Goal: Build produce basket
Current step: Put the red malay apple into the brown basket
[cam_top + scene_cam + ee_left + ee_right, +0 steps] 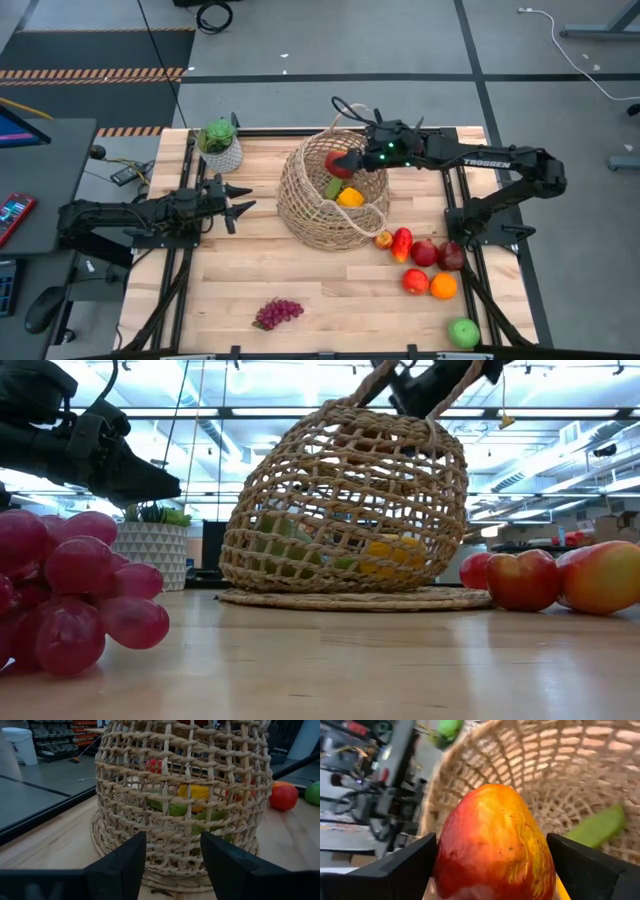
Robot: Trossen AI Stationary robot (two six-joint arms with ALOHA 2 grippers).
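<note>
The tan wicker basket (pixel 333 190) stands on its flat base mid-table; a yellow pepper (pixel 350 197) and green pieces (pixel 332 187) lie inside. My right gripper (pixel 345 162) hovers over the basket's open mouth, shut on a red-and-yellow fruit (pixel 495 845). My left gripper (pixel 243 198) waits open, left of the basket, its fingers (pixel 120 865) pointing at the wicker wall (pixel 180 805). Red apples, an orange (pixel 443 286) and a green apple (pixel 463 332) lie at the right. A purple grape bunch (pixel 278 313) lies near the front edge. My right gripper pinches the red-and-yellow fruit (pixel 490 840) between its two fingers (pixel 400 865), one on each side. It reaches in from the table's right side, above the basket's rim. The fruit is lifted clear, above the basket's inside.
A green plant in a white pot (pixel 220 145) stands at the far left corner. Loose fruit (pixel 420 255) clusters right of the basket. Bare wood lies between the grapes and the basket. The basket's loop handle (pixel 350 110) sticks up near the right arm.
</note>
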